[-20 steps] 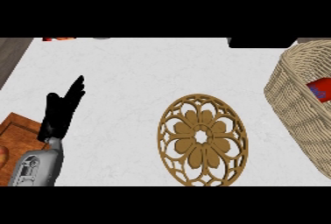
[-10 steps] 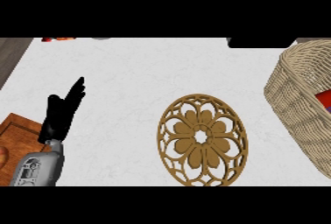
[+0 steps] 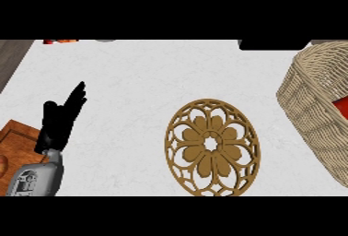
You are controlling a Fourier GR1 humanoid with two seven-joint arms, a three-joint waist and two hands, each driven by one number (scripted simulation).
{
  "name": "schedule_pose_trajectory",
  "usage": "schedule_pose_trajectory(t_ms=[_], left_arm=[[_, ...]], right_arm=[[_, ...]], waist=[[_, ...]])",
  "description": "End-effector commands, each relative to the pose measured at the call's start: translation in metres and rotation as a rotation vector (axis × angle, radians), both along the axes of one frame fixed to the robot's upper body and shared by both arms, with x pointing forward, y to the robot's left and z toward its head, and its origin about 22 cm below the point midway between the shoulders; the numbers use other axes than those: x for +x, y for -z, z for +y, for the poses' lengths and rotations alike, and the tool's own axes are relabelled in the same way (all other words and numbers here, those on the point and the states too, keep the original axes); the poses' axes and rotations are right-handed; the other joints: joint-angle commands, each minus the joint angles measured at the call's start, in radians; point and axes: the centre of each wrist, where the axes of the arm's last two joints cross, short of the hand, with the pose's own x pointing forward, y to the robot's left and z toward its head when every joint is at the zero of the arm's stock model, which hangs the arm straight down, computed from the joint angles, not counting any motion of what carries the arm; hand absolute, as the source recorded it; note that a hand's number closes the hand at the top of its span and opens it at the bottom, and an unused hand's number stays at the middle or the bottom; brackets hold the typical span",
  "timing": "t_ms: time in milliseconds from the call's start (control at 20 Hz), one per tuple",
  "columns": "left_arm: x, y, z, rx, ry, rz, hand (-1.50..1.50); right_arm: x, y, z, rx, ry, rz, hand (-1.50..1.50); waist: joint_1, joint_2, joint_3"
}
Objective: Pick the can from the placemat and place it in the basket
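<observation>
A white marbled tabletop fills most of the frame. At the right edge stands a large woven basket, cut off by the frame, and a red thing shows inside it at the far right; whether that is the can cannot be told, since only a small part of it shows. In the lower centre lies the placemat, a round golden openwork piece with a flower pattern, flat on the tabletop with nothing on it. At the lower left edge a brown wooden board lies partly out of frame. Over its right side comes a grey forearm ending in the left hand, black, its fingers straight and pointing toward the upper right, released and holding nothing. The right hand does not show. Small red and grey things sit at the upper left edge, too cut off to name.
</observation>
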Motion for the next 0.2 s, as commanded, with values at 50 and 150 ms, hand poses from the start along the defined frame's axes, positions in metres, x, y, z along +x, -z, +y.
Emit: schedule_pose_trajectory(t_ms=[50,150], left_arm=[[0.006,-0.006,0.001,0.010,-0.004,0.011,0.00],[0.014,0.005,-0.013,0.010,0.003,-0.012,0.00]], right_arm=[[-0.065,-0.010,-0.056,0.040,0.023,-0.003,-1.50],[-0.073,0.003,-0.065,0.073,0.067,-0.033,-1.50]], waist=[[-0.002,0.002,0.002],[0.003,0.010,0.004]])
